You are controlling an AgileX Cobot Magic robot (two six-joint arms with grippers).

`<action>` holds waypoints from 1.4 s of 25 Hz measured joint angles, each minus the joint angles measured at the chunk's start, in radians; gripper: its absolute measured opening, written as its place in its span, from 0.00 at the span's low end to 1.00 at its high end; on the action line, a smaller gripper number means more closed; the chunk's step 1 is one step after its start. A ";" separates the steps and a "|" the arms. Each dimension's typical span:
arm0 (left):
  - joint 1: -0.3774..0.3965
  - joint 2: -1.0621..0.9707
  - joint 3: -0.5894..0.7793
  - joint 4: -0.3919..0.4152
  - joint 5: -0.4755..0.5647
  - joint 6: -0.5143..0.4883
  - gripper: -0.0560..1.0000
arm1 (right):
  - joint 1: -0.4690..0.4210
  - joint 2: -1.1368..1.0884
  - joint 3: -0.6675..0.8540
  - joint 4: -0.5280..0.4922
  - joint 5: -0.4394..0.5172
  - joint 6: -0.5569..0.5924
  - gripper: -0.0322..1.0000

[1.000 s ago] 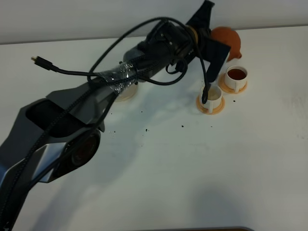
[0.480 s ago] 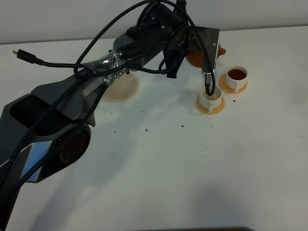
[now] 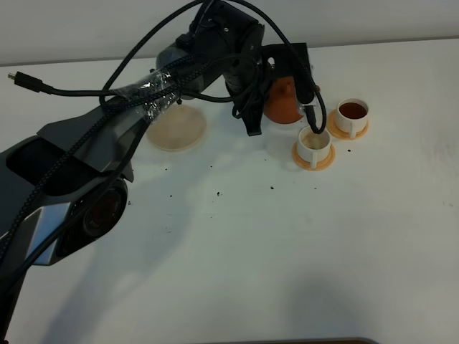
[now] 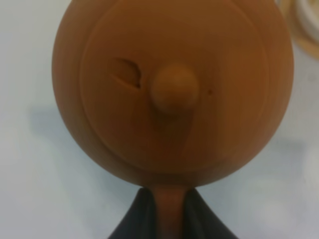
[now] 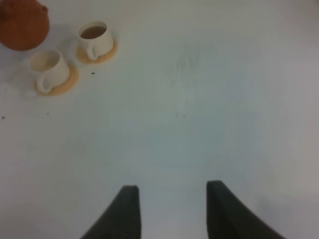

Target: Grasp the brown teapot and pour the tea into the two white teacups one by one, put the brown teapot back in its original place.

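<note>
The brown teapot [image 3: 282, 104] is upright, just left of the near white teacup [image 3: 314, 142]. My left gripper [image 3: 267, 80] is shut on the teapot's side handle [image 4: 169, 211]; the lid and knob [image 4: 174, 89] fill the left wrist view. The near cup looks pale inside; the far teacup [image 3: 352, 115] holds dark tea. Both stand on orange saucers. The beige coaster [image 3: 177, 129] lies bare, left of the teapot. My right gripper [image 5: 172, 209] is open and empty over bare table, far from the teapot [image 5: 22, 25] and cups [image 5: 50, 67].
A black cable [image 3: 43, 87] loops off the left arm above the table's back left. Small dark specks [image 3: 215, 192] dot the white table. The table's back edge meets a wall just behind the teapot.
The left arm has swung the teapot from behind the cups, forward and left. It now sits level beside the near cup. The coaster is now less hidden.
</note>
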 joint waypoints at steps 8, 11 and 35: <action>0.060 0.000 0.000 -0.116 0.024 -0.030 0.16 | 0.000 0.000 0.000 0.000 0.000 0.000 0.33; 0.067 -0.008 0.000 -0.107 0.086 -0.030 0.16 | 0.000 0.000 0.000 0.000 0.000 0.000 0.33; 0.012 -0.109 0.032 0.000 0.278 0.219 0.16 | 0.000 0.000 0.000 0.000 0.000 0.000 0.33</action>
